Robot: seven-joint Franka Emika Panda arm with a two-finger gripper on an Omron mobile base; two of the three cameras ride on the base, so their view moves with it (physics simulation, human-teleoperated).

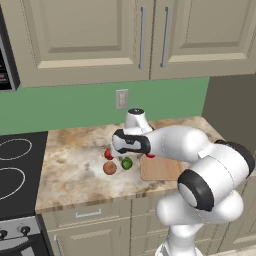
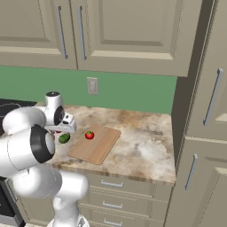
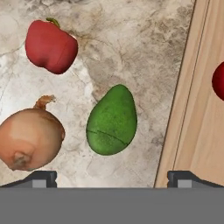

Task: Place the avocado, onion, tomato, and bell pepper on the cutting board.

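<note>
In the hand view my gripper (image 3: 114, 179) is open and hangs over the counter with nothing between its fingertips. The green avocado (image 3: 112, 120) lies straight ahead of it on the marble. The brown onion (image 3: 30, 138) lies to the left, and the deep-red bell pepper (image 3: 50, 46) is beyond it. The light-wood cutting board (image 3: 201, 113) runs along the right, with the tomato (image 3: 218, 81) on it, cut by the frame edge. From the base I see the onion (image 1: 109, 168), avocado (image 1: 127, 163) and bell pepper (image 1: 107, 153) left of the board (image 1: 160, 170), and the tomato (image 2: 89, 135) on the board (image 2: 95, 146).
A black stovetop (image 1: 15, 165) adjoins the counter on the left. A wall outlet (image 1: 122, 98) sits on the green backsplash under the upper cabinets. Bare marble counter (image 2: 146, 142) stretches right of the board up to a tall cabinet (image 2: 204, 133).
</note>
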